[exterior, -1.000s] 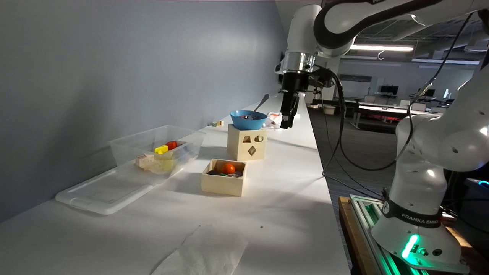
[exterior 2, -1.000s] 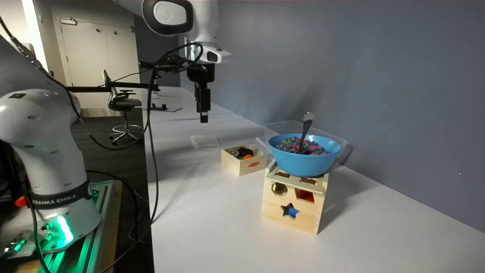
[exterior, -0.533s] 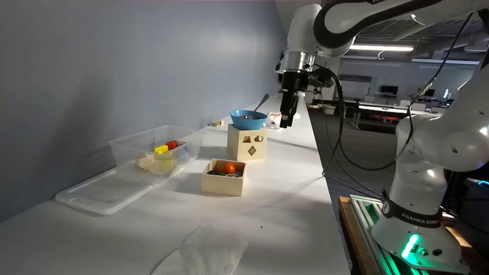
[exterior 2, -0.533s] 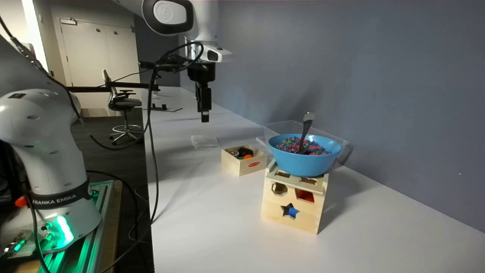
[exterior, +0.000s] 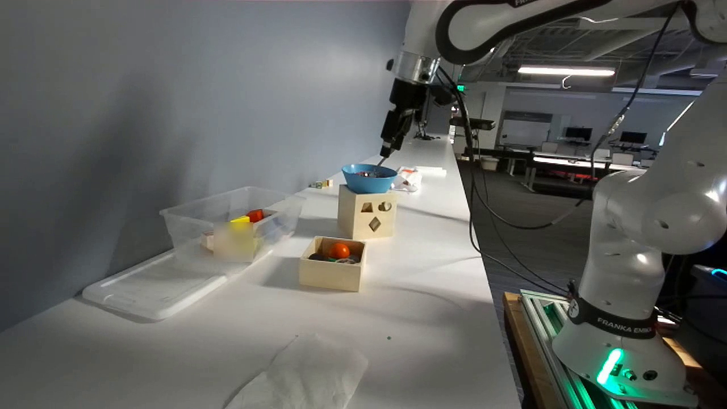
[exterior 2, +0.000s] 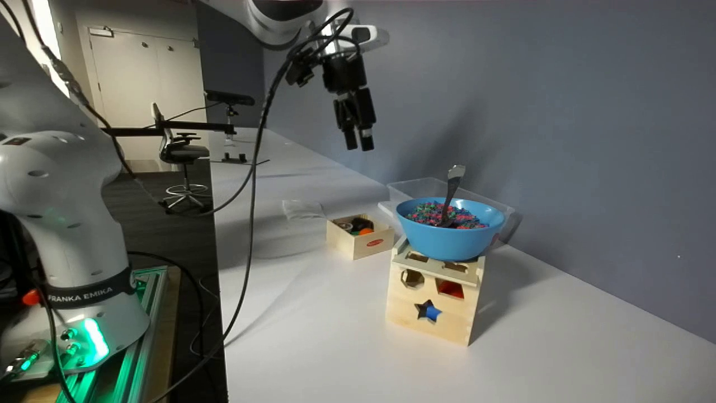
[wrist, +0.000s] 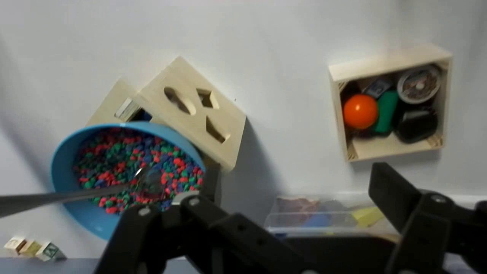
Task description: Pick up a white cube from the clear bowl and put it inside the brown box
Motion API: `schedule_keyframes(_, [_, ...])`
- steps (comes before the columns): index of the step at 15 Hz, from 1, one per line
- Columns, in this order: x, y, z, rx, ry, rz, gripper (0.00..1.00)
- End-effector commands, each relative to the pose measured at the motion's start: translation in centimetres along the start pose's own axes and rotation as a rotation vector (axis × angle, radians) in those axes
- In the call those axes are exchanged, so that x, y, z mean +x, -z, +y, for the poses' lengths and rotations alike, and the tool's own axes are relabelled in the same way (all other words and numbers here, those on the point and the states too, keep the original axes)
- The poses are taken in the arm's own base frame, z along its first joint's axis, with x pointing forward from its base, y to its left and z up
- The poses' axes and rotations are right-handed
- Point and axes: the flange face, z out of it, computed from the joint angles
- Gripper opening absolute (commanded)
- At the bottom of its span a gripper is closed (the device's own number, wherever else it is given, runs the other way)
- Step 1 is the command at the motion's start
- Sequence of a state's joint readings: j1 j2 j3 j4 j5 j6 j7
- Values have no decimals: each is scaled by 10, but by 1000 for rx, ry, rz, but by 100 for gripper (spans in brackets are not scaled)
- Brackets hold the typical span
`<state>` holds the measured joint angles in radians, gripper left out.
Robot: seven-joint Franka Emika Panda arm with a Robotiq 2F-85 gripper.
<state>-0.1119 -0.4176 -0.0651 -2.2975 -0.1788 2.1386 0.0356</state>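
The clear bowl, a transparent tub, stands by the wall in an exterior view (exterior: 187, 218). Its rim shows behind a blue bowl (exterior 2: 404, 192), and part of it shows low in the wrist view (wrist: 323, 230). It holds yellow, red and blue pieces. A pale block (exterior: 208, 240) shows blurred through its wall; I cannot tell if it is the white cube. The brown box (exterior: 328, 278) also shows in an exterior view (exterior 2: 366, 246) and the wrist view (wrist: 395, 62). My gripper (wrist: 298, 179) is open and empty, tilted, high above the table in both exterior views (exterior: 386, 152) (exterior 2: 359, 148).
The blue bowl (exterior: 366, 184), with a spoon in it, stands on a wooden shape-sorter (exterior: 366, 218). The brown box holds an orange ball (wrist: 360, 111) and other small things. A flat clear lid (exterior: 153, 287) lies by the tub. Small letter cubes (wrist: 32, 249) lie near the wall.
My arm has swung toward the wall and up. The gripper has tilted and, in an exterior view, appears above the blue bowl. The objects on the table have not moved.
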Motion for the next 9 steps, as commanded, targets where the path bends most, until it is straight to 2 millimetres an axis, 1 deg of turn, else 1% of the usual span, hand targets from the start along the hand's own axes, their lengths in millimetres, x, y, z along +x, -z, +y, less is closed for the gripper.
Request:
schedule_keyframes(1, [60,20,-4,-26,-93,64,100])
schedule_keyframes(2, [29,11,0,-7,-47,39,100])
schedule_keyframes(3, [42,16,-2,-8,-63,53,100])
schedule_keyframes(5, [55,17,-6,-10,-76,60,100])
schedule_keyframes(9, [57,16,-6,-10,-79,58,100])
